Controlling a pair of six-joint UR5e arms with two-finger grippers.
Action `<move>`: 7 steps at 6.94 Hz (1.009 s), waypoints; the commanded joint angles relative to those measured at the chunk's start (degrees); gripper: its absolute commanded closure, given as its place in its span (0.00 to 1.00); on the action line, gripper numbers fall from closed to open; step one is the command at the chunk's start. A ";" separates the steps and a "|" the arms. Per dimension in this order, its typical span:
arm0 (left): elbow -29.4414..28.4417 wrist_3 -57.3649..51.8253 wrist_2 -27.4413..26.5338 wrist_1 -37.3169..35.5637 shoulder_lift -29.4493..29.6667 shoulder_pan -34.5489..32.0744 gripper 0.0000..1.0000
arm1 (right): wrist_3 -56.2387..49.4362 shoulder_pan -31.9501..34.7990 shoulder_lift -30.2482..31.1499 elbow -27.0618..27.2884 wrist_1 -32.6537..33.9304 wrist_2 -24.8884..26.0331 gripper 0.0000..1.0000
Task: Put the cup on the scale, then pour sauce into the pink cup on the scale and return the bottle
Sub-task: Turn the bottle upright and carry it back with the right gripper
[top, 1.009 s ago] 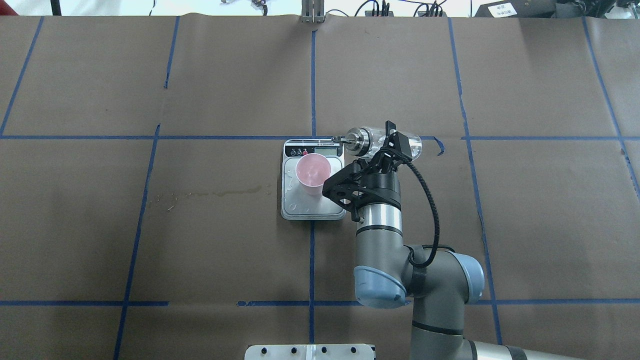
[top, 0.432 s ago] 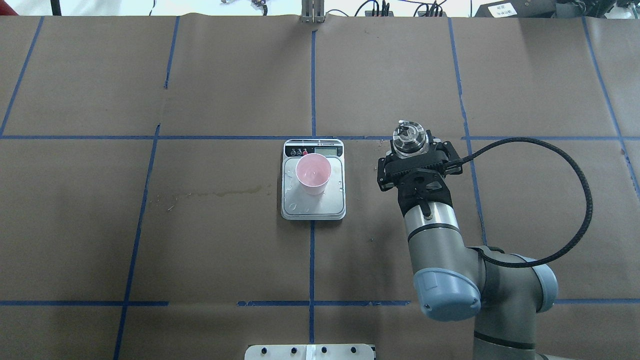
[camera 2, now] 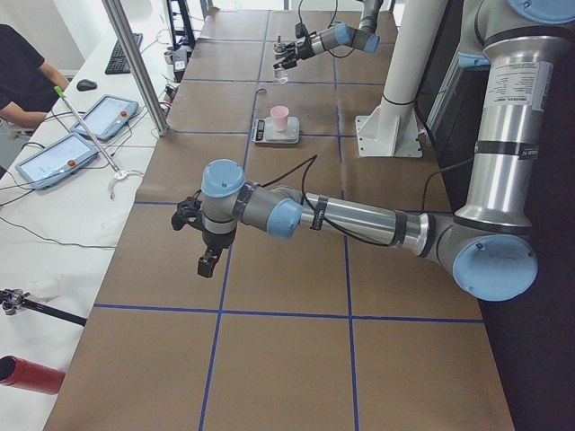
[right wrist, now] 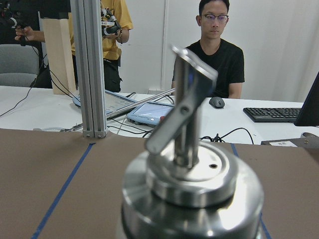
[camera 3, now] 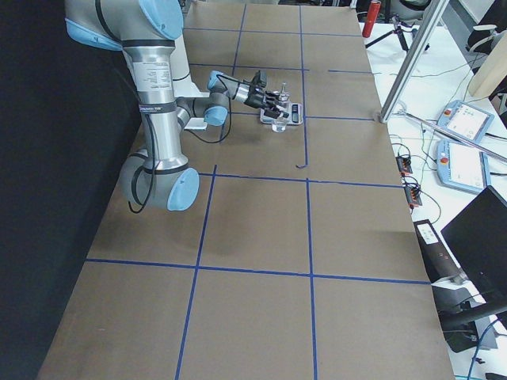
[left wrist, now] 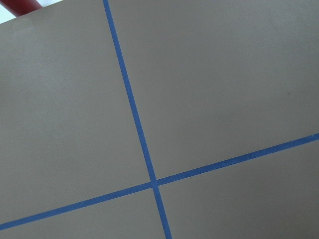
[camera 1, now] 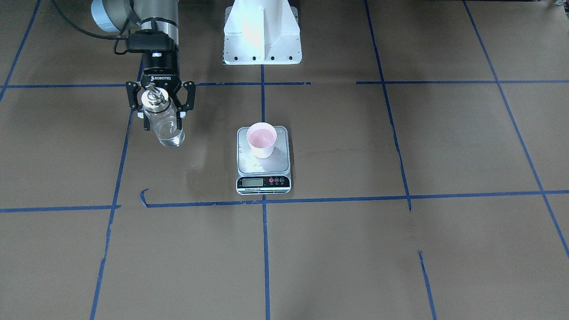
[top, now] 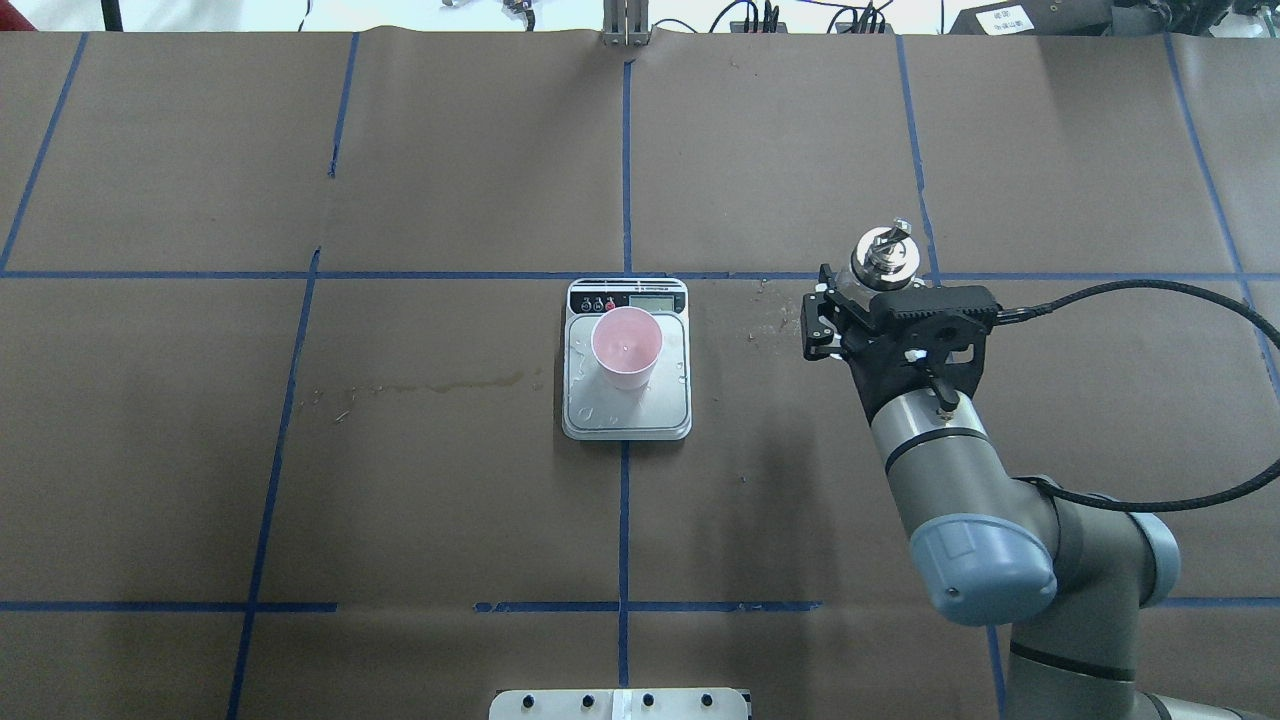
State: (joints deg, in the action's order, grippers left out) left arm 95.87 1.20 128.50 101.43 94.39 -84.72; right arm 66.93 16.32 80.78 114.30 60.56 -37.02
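The pink cup (top: 626, 345) stands upright on the silver scale (top: 625, 418), and the front view shows the cup (camera 1: 261, 138) and scale (camera 1: 266, 168) too. My right gripper (top: 880, 288) is shut on the clear glass bottle (camera 1: 168, 126) and holds it upright, well to the right of the scale. Its silver pourer top (top: 885, 250) points up and fills the right wrist view (right wrist: 192, 184). The bottle's base is clear of the table. My left gripper (camera 2: 189, 215) shows only in the exterior left view, far from the scale, and I cannot tell whether it is open or shut.
Water drops lie on the scale's plate. Wet spots (top: 765, 315) and a long stain (top: 430, 383) mark the brown paper. The robot's white base (camera 1: 262, 35) stands on the near side of the scale. Operators, tablets and a metal post (right wrist: 89, 69) are beyond the far edge.
The bottle was tipped on its side with its spout by the scale. It has swung upright, and my right gripper has carried it rightward away from the scale.
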 commanded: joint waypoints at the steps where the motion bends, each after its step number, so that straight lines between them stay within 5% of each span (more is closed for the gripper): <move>1: 0.02 0.12 0.00 0.00 0.36 0.00 0.00 | 0.48 1.60 4.38 -1.44 -6.95 -2.07 1.00; 3: -0.15 0.12 -0.09 0.09 0.80 0.00 0.00 | 1.27 1.96 10.87 -2.15 -7.12 -2.35 1.00; 7: -0.33 0.12 -0.26 0.44 0.80 0.00 0.00 | 12.77 4.33 10.46 -7.33 -7.12 -2.26 1.00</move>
State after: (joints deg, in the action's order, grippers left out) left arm 95.63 1.32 128.27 101.59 95.25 -84.73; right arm 77.09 20.09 91.76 107.67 53.42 -39.07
